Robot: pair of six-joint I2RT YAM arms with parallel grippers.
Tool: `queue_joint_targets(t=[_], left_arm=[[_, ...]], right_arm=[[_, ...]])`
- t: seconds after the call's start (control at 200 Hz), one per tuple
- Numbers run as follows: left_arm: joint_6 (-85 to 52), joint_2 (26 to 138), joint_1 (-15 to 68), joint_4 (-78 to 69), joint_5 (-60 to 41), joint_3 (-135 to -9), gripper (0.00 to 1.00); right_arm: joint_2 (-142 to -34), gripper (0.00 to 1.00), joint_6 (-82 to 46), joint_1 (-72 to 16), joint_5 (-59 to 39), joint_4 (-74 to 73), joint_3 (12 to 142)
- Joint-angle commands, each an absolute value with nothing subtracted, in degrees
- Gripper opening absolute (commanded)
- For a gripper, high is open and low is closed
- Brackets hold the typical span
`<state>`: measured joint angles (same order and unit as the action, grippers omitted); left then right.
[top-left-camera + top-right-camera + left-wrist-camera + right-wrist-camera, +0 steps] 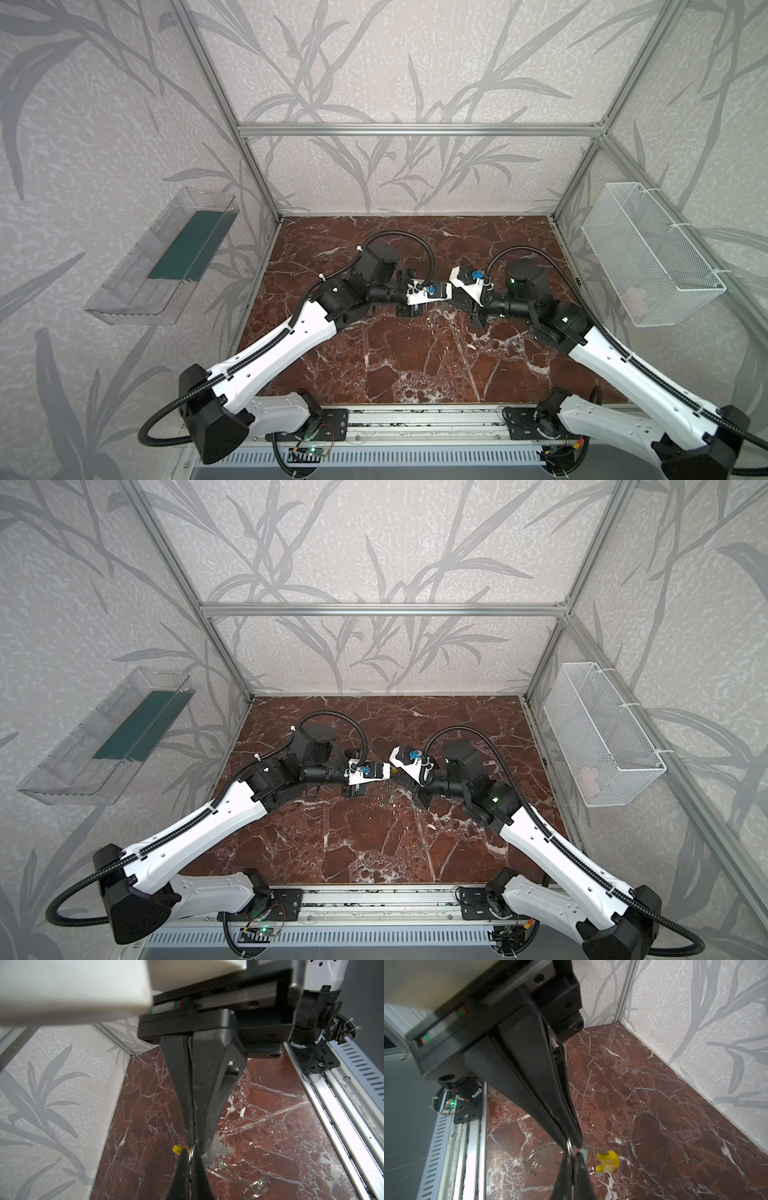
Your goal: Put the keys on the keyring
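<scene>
Both arms meet tip to tip over the middle of the marble table [415, 357]; their wrists hide the fingertips in both top views. My left gripper [192, 1142] and my right gripper [572, 1144] are both shut on the same thin metal loop of the keyring [570, 1150], seen edge-on between the tips. The keyring's grey band with small holes [545, 1150] curves away on one side, and its yellow segment [608, 1161] shows on the other [177, 1149]. A pale-green key [584, 1153] sits right beside the tips. A whitish-grey key [219, 1148] shows behind the left fingers.
Small split rings [257, 1186] hang at the end of the thin hoop wire, close over the marble. A white wire basket [648, 253] hangs on the right wall and a clear shelf with a green pad [166, 257] on the left wall. The metal rail [415, 419] runs along the front.
</scene>
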<state>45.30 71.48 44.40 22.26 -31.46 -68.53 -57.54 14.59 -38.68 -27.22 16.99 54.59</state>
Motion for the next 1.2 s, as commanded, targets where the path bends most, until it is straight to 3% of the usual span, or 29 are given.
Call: queue_joint_targets(t=[0.0,0.07,0.155,0.535,0.71,0.775,1.005,1.195], left_arm=[[45.14,72.06,44.65,20.68,-33.61,-69.8,0.0],[43.84,71.63,44.59,19.11,-32.8,-68.98,0.0],[42.37,70.72,44.45,16.44,-32.02,-67.83,0.0],[35.34,68.73,44.12,6.28,-31.46,-64.27,0.0],[34.74,68.73,44.12,5.28,-31.46,-63.72,0.0],[34.41,68.64,44.12,4.91,-31.47,-63.55,0.0],[32.49,67.82,44.01,1.8,-31.74,-62.37,0.0],[26.28,66.12,41.79,-7.29,-37.28,-58.3,0.0]], right_arm=[[-55.93,0.05,13.84,-38.85,-27.0,13.32,54.67],[-55.03,0.2,13.82,-38.83,-24.04,13.15,53.62],[-53.27,0.26,12.64,-37.6,-22.92,11.26,50.92],[-49.48,0.25,3.98,-34.14,-25.24,0.56,43.63],[-50.59,0.29,2.13,-34.11,-28.17,-2.92,43.24],[-51.19,0.27,2.1,-34.18,-28.73,-2.99,43.47],[-51.86,0.03,3.21,-34.18,-29.03,-1.7,43.85],[-51.4,0.0,3.35,-32.75,-32.21,-1.04,43.77]])
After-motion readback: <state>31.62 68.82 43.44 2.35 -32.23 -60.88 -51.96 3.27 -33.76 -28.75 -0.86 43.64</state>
